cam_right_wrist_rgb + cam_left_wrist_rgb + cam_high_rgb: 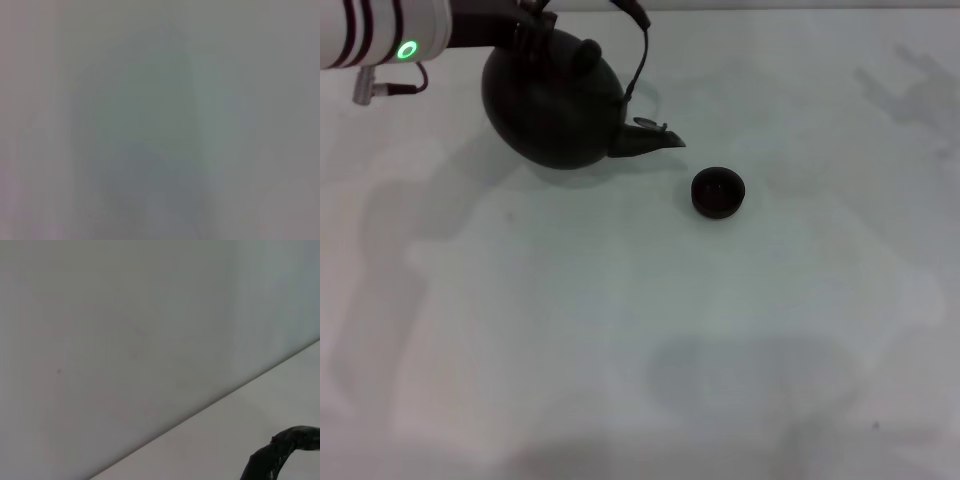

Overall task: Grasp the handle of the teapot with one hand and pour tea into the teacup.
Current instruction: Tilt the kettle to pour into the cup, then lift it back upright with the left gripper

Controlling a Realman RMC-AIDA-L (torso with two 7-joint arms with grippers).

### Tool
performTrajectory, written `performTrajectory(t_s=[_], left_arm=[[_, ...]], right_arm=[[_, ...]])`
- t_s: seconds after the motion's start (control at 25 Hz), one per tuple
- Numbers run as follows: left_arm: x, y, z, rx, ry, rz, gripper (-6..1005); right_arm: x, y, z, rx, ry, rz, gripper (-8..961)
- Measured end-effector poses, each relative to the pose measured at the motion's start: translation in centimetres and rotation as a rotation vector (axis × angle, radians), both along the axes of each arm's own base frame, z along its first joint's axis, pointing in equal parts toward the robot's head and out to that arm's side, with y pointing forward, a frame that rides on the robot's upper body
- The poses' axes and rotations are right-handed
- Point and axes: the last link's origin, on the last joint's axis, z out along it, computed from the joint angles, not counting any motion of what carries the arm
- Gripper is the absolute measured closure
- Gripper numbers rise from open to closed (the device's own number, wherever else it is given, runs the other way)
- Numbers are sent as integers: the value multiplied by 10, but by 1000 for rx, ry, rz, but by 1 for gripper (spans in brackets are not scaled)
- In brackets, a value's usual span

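The black teapot (555, 105) hangs at the far left in the head view, tipped so its short spout (650, 140) points right toward the teacup (718, 192). The small black teacup stands on the table a little right of and below the spout tip, apart from it. The dark handle (640, 45) arches up over the knobbed lid and runs out of the top of the picture. My left gripper (535, 15) is at the top edge, shut on the handle; a short piece of the handle (280, 452) shows in the left wrist view. My right arm is out of view.
A white table (640, 330) fills the head view, with soft shadows on it near the front and the left. The left wrist view shows the table edge and a plain wall behind it. Only a blurred pale surface shows in the right wrist view.
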Motion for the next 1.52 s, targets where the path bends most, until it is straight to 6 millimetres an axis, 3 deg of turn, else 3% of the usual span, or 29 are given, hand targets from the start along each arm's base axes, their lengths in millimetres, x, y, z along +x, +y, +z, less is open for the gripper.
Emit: performTrajectory(t_s=[0.36,1.52], left_arm=[[21,4,-7,-34,36,-25,816],[48,5,-26,-126,162,-31,819]], right_arm=[[0,2,2,12,-1,-2,137],[6,0,-1,14,0,-16,137]])
